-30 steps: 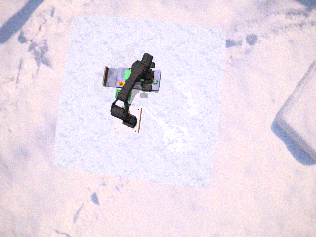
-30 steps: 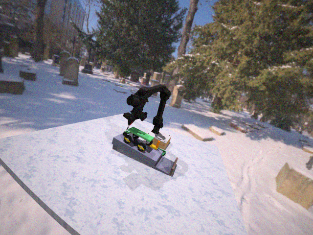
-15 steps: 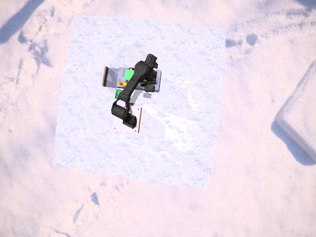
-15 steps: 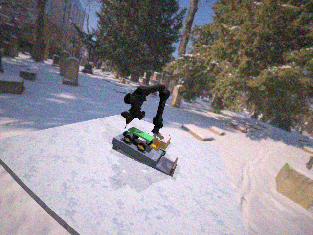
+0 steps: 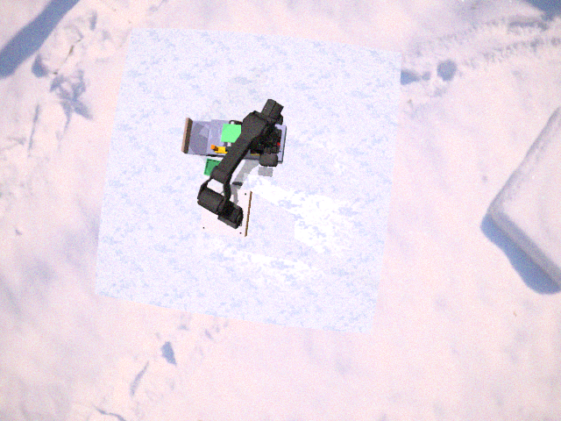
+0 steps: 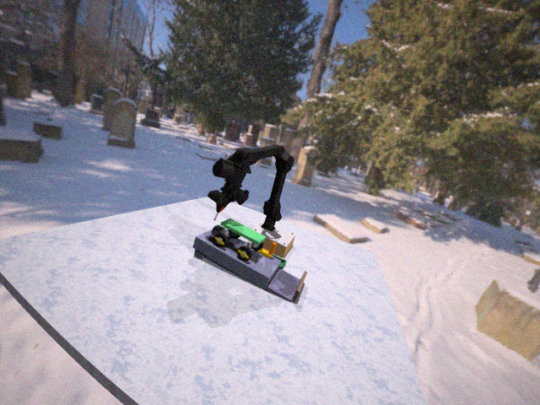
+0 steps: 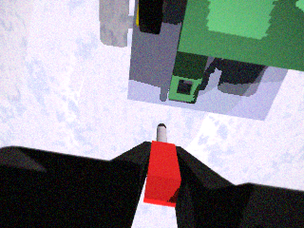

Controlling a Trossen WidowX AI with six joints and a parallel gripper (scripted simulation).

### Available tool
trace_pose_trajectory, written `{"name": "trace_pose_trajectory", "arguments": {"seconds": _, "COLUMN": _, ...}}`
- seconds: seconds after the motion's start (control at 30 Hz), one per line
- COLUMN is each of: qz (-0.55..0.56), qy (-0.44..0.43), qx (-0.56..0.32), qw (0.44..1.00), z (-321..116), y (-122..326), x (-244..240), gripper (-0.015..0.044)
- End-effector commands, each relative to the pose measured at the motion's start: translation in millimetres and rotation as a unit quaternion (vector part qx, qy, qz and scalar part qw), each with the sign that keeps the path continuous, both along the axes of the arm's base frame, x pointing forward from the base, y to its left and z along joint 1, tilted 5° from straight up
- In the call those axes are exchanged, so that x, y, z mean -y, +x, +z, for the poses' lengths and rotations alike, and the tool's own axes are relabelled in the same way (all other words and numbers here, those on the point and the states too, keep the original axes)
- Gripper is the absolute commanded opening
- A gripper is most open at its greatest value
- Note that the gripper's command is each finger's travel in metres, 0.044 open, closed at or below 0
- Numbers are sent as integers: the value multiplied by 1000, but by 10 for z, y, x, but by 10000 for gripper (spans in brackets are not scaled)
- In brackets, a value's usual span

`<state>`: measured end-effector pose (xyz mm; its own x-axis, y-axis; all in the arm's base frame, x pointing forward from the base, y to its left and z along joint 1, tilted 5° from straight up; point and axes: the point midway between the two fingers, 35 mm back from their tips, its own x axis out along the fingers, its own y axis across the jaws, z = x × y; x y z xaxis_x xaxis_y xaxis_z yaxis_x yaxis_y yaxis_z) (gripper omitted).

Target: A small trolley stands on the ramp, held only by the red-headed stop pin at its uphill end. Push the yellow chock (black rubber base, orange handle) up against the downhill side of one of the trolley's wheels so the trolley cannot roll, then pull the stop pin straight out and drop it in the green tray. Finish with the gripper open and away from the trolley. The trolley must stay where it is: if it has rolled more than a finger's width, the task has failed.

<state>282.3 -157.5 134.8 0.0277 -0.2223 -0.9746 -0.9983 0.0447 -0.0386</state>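
My gripper (image 6: 221, 207) (image 7: 161, 150) is shut on the red-headed stop pin (image 6: 215, 214) (image 7: 162, 185), held in the air above the ramp's uphill end, its grey shaft pointing down. The pin is clear of the green socket block (image 7: 178, 95), whose square hole shows empty. The green trolley (image 5: 230, 132) (image 6: 244, 232) (image 7: 237, 52) stands on the grey ramp (image 5: 199, 136) (image 6: 235, 261) (image 7: 151, 66). The yellow chock (image 5: 220, 149) (image 6: 266, 252) with its orange handle sits at the trolley's downhill, arm-base side; its wheel contact is hidden. The green tray (image 5: 210, 167) (image 6: 283, 263) lies beside the ramp, partly hidden.
A brown end board (image 5: 186, 136) (image 6: 301, 285) stands across the ramp's low end. The arm's base stands on a pale plate with a thin brown edge board (image 5: 248, 213) on one side. The arm reaches over the tray and the trolley.
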Motion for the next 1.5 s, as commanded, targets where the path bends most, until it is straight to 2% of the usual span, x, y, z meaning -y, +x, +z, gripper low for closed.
{"name": "trace_pose_trajectory", "arguments": {"seconds": 0.0, "qz": 0, "qy": -1, "qx": 4, "qw": 1000, "z": 2, "y": -131, "x": 0, "gripper": 0}}
{"name": "trace_pose_trajectory", "arguments": {"seconds": 0.53, "qz": 0, "qy": -1, "qx": 2, "qw": 1000, "z": -29, "y": -661, "x": -7, "gripper": 0}}
{"name": "trace_pose_trajectory", "arguments": {"seconds": 0.73, "qz": 0, "qy": -1, "qx": 2, "qw": 1000, "z": -28, "y": -706, "x": -14, "gripper": 0}}
{"name": "trace_pose_trajectory", "arguments": {"seconds": 1.47, "qz": 0, "qy": 3, "qx": 2, "qw": 1000, "z": -129, "y": -614, "x": -837, "gripper": 0}}
